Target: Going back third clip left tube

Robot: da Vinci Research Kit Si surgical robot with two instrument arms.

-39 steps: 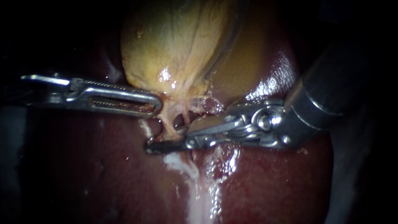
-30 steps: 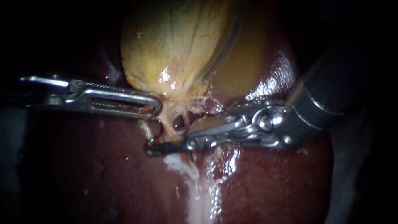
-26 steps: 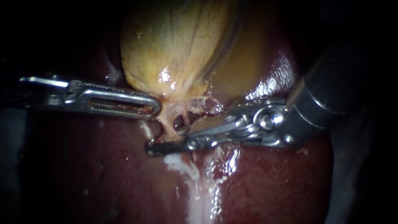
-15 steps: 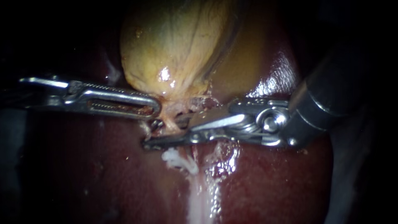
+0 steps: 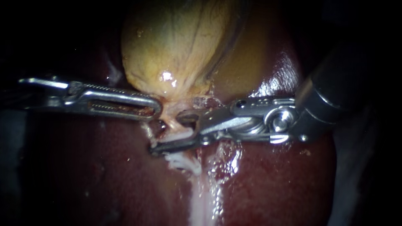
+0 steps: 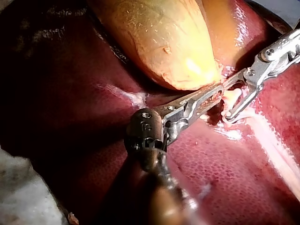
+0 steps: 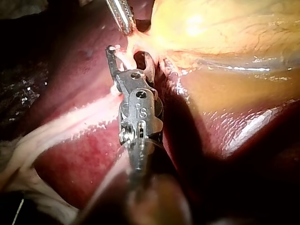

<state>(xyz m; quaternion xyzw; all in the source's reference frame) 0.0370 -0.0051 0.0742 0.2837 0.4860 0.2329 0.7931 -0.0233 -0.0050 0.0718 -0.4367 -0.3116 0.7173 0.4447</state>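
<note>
Right instrument (image 5: 167,134) end effector being held open, jaws either side of pale tube (image 5: 183,134) just nearside of gallbladder (image 5: 176,46), ungripped. Tube being crossed by jaw axis; exit judged rightward along shaft; clip not discernible.

The gallbladder (image 5: 176,46) is ochre-yellow, streaked with fine dark lines; the liver (image 5: 272,184) is dark maroon, finely speckled in the left wrist view. A whitish band (image 5: 203,205) runs down it. The left instrument (image 5: 157,108) is silver with reddish smears, the right instrument (image 5: 166,134) silver on a dark shaft
</note>
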